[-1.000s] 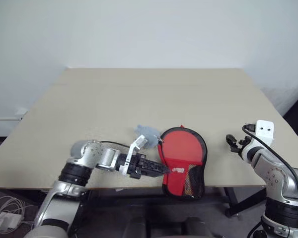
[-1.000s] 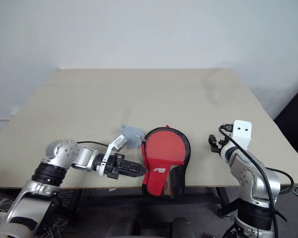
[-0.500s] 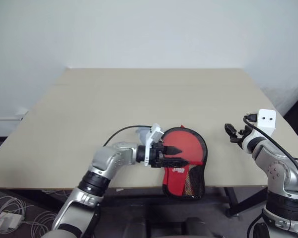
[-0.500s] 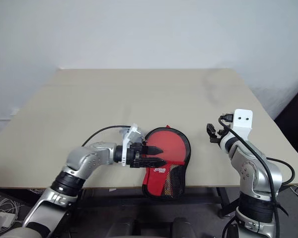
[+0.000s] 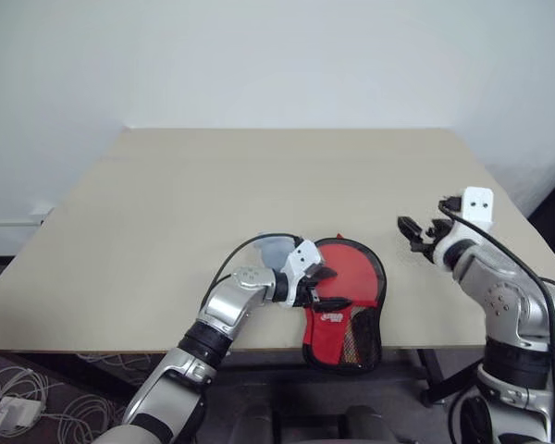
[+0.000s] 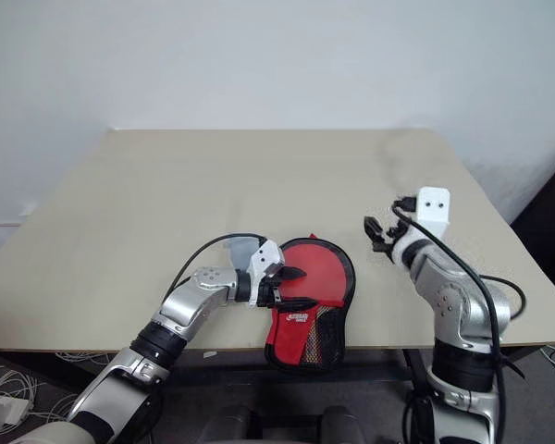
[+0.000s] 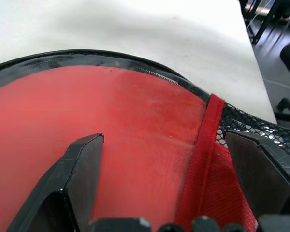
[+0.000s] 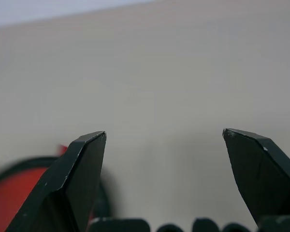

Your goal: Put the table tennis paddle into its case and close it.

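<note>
While both arms hang over the near half of the table, the case lies low in the frame, just right of centre, at the near edge. Its narrow handle end juts past that edge.

Case: paddle-shaped, black edging all round. Top face reads red through a clear panel. A white logo sits near the neck, with dark mesh on the lower right part. A red fabric band runs across between the clear panel and the mesh, plain in the left wrist view.

Table tennis paddle: the red round face shows through the clear half of the case. Cannot tell from here whether the zip is shut.

Left gripper: reaches in from the lower left of the frame, over the left edge of the case's round part. Jaws spread wide, nothing held. In the left wrist view, one black finger lies above the clear red panel, the other above the mesh side. Whether the tips touch the case, cannot tell.

Right gripper: centre right of the frame, raised above bare tabletop, well apart from the case and up-right of it. Fingers stand wide apart, empty. Its wrist view looks across plain table, with the case's red curve at one lower corner.
</note>
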Available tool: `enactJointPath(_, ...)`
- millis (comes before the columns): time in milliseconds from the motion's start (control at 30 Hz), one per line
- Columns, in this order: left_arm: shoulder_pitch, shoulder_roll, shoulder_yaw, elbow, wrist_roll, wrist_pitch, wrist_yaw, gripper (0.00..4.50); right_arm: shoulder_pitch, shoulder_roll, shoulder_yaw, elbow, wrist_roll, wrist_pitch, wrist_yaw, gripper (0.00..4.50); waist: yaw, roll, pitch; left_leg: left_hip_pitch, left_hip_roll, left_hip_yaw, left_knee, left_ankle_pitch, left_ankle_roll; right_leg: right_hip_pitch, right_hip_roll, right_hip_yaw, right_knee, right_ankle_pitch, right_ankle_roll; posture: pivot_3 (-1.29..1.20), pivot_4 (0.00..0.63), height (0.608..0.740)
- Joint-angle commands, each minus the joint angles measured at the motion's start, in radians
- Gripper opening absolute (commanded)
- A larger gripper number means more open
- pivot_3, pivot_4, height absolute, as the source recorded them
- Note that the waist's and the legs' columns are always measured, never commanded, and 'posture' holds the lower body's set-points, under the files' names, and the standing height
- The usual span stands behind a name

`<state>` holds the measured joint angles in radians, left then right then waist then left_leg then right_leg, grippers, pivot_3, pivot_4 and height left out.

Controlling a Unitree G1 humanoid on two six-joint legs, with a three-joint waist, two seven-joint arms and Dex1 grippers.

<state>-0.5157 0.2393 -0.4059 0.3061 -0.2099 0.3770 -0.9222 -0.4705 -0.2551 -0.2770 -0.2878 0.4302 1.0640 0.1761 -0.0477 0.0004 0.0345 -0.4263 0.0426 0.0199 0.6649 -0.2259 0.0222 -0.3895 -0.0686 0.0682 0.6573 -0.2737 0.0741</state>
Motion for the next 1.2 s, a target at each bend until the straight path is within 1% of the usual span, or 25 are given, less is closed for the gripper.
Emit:
enactJointPath(33,0.025,0.011,-0.044,0.05,0.064,0.005,-0.008,4.19,-0.143,-0.006,0.072,0.092,0.046,-0.007,0.094,4.2,0.0,0.0,0.0,0.0,0.0,0.0,0.0,0.0,0.0,0.0,0.0,0.0,0.0,0.0,0.0,0.0,0.0,0.728)
enactJointPath(133,0.024,0.014,-0.063,0.038,0.07,0.056,-0.045,4.19,-0.283,-0.001,0.14,0.247,0.064,0.008,0.183,4.2,-0.001,0.001,-0.001,0.001,0.0,0.0,0.0,0.0,0.0,0.0,0.0,0.0,0.0,0.0,0.0,0.0,0.0,0.728)
enactJointPath(233,0.03,0.024,-0.07,0.014,0.072,0.098,-0.065,4.19,-0.363,0.01,0.177,0.372,0.069,0.004,0.243,4.2,0.001,0.0,-0.002,0.001,0.0,-0.001,0.0,0.0,0.0,0.001,0.0,-0.001,0.0,0.0,0.0,0.0,0.0,0.728)
enactJointPath(333,0.049,0.054,-0.069,-0.031,0.064,0.155,-0.088,4.19,-0.424,0.029,0.241,0.518,0.046,-0.039,0.312,4.2,-0.002,0.0,-0.002,0.001,0.0,-0.001,0.0,0.0,0.0,0.001,0.0,-0.001,0.0,0.0,0.0,0.0,0.0,0.728)
enactJointPath(467,0.081,0.086,-0.072,-0.072,0.063,0.204,-0.105,4.19,-0.473,0.063,0.315,0.667,0.017,-0.093,0.402,4.2,-0.004,0.0,-0.003,0.002,0.0,-0.001,-0.001,0.0,0.0,0.001,0.0,-0.001,0.0,0.0,0.0,0.0,0.0,0.728)
enactJointPath(633,0.113,0.071,-0.062,-0.104,0.049,0.244,-0.085,4.19,-0.541,0.118,0.388,0.855,-0.043,-0.17,0.482,4.2,-0.004,0.001,-0.003,0.003,0.001,-0.001,-0.001,0.0,0.0,0.002,0.001,-0.001,0.001,0.0,0.0,0.0,0.0,0.728)
enactJointPath(767,0.139,0.067,-0.087,-0.11,0.08,0.218,-0.066,4.19,-0.585,0.149,0.434,0.977,-0.089,-0.213,0.553,4.2,-0.003,0.0,-0.004,0.004,0.0,-0.001,-0.001,0.0,0.0,0.003,0.0,-0.001,0.0,0.0,0.0,0.0,0.0,0.728)
enactJointPath(900,0.155,0.063,-0.079,-0.127,0.07,0.232,-0.056,4.19,-0.613,0.165,0.468,1.061,-0.124,-0.226,0.637,4.2,-0.003,0.0,-0.004,0.016,0.0,0.0,-0.005,-0.001,-0.001,0.014,0.0,-0.002,-0.003,0.0,0.0,0.0,0.0,0.728)
enactJointPath(1200,0.166,0.068,-0.062,-0.144,0.071,0.241,-0.023,4.19,-0.635,0.206,0.518,1.186,-0.232,-0.262,0.692,4.2,-0.004,-0.001,-0.014,0.017,0.001,-0.001,-0.005,-0.001,-0.002,0.014,0.0,-0.002,-0.003,-0.001,0.0,0.0,0.0,0.728)
